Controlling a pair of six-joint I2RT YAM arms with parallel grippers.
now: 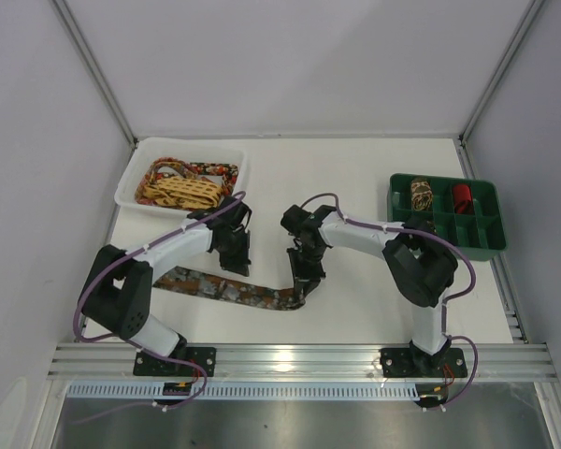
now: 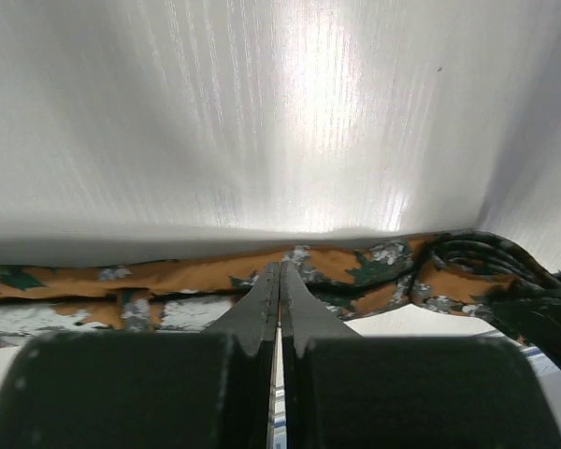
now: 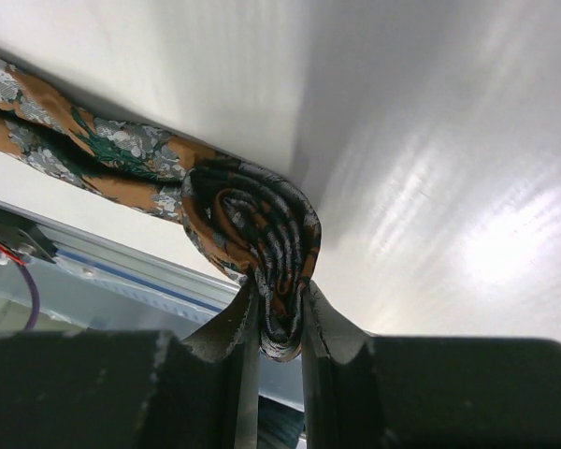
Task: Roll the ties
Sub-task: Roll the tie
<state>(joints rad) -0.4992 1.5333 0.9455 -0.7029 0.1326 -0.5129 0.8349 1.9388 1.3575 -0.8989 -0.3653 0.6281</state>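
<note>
Brown-orange tie [image 1: 226, 289] lies flat across the near desk [image 1: 355, 178], between the two arms, with its right end wound into a small coil [image 3: 252, 220]. Right gripper [image 3: 276, 309] is pinched narrow on that coil, one jaw on each flat face. Left gripper [image 2: 279, 281] is closed tight, tips down by the strip's far edge, a little above it.

The fabric looks light, soft and limp, probably slick. A loose coil would likely spring open, so the hold belongs across the coil's faces, with the flat tail held taut.

As for room, there's bare desk beyond the tie, but the rail [image 1: 299, 355] at the desk's edge is near the coil. The bin [image 1: 129, 187] of loose ties [image 1: 182, 187] at far left and the tray [image 1: 494, 245] with two rolls [image 1: 422, 195] at far right are both well apart.
</note>
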